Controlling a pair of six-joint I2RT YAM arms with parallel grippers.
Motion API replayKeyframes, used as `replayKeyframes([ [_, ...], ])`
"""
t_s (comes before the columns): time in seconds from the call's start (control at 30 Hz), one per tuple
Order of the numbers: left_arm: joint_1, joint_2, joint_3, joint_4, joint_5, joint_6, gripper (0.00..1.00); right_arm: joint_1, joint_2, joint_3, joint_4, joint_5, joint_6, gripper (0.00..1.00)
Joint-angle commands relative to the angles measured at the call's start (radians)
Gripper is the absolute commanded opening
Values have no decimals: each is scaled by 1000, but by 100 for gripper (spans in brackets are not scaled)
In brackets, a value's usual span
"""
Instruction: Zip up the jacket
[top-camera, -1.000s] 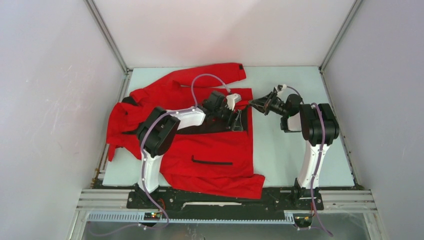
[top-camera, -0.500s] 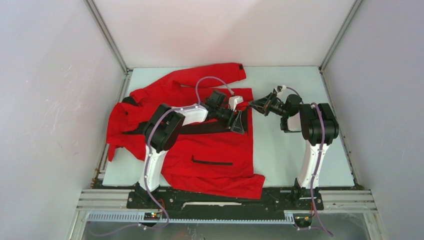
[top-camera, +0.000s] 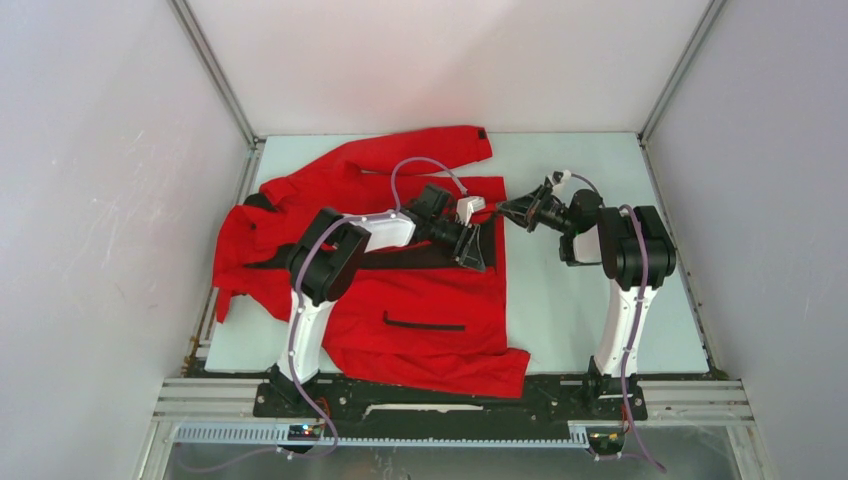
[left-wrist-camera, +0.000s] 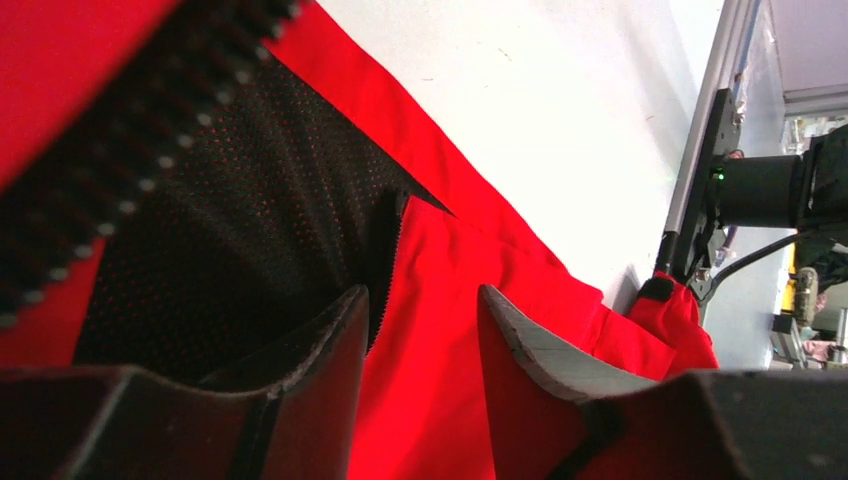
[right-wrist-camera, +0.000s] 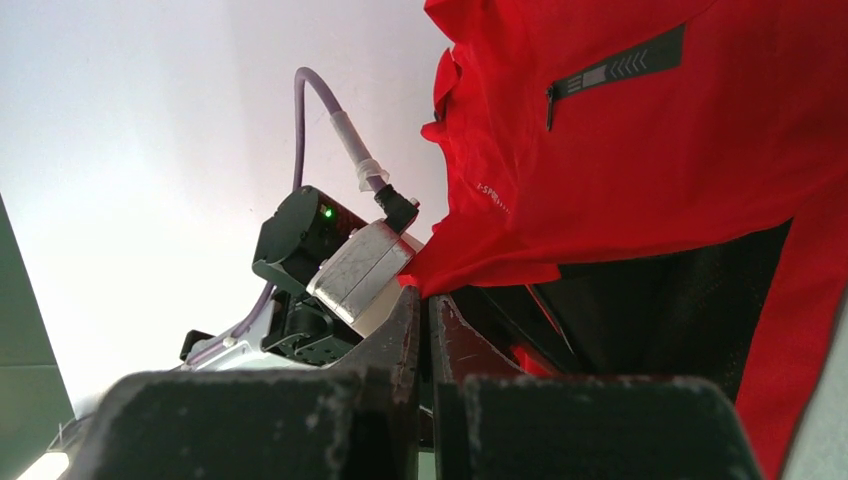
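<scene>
The red jacket (top-camera: 430, 290) lies spread on the table, its front open and the black mesh lining (left-wrist-camera: 250, 230) showing. The black front zipper teeth (left-wrist-camera: 140, 140) run along one edge. My left gripper (top-camera: 474, 248) is open, low over the jacket near its hem; in the left wrist view (left-wrist-camera: 420, 310) red fabric lies between the fingers, beside a zipper edge. My right gripper (top-camera: 505, 210) is shut on the jacket's hem corner (right-wrist-camera: 450, 270) and holds it slightly raised. A slanted black pocket zip (right-wrist-camera: 615, 68) shows on the front panel.
The pale green table (top-camera: 570, 290) is boxed in by white walls on three sides. A metal rail (top-camera: 450, 400) runs along the near edge. A second pocket zip (top-camera: 425, 323) lies on the near panel. One sleeve (top-camera: 420, 145) reaches toward the back.
My left arm has shifted slightly right and its gripper has settled lower at the jacket's hem. The right gripper has kept its hold on the corner and barely moved.
</scene>
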Motion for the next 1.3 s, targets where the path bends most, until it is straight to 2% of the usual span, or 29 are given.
replayKeyframes([
  [0.0,8,2,-8,-3,-56,17,47,5,22,23,85,-8,22,0],
  [0.2,10,55,57,-105,-42,82,40,5,31,23,96,-9,27,0],
  [0.27,10,50,44,-107,-27,99,40,5,29,23,96,-9,27,0],
  [0.33,8,39,18,-94,-72,116,40,3,31,23,96,-8,27,0],
  [0.4,3,30,1,-79,-113,124,32,3,32,22,98,-9,27,0],
  [0.43,-1,24,-12,-62,-139,120,27,4,33,23,101,-11,28,0],
  [0.5,-16,-6,-73,6,-222,132,33,5,34,23,107,-11,29,0],
  [0.73,-77,-109,-243,167,-501,185,35,8,34,9,118,-8,27,0],
  [0.83,-122,-140,-309,235,-636,200,31,10,31,2,122,-6,27,0],
  [0.93,-139,-156,-355,316,-710,193,25,11,22,-2,118,-6,22,0],
  [1.07,-148,-209,-413,410,-723,181,18,11,3,-11,87,-1,-4,0],
  [1.17,-147,-255,-451,467,-658,172,10,9,-11,-17,62,5,-30,0],
  [1.23,-145,-282,-462,476,-603,163,1,6,-16,-21,59,5,-34,0],
  [1.27,-141,-294,-469,482,-568,157,0,5,-17,-23,59,4,-35,0],
])
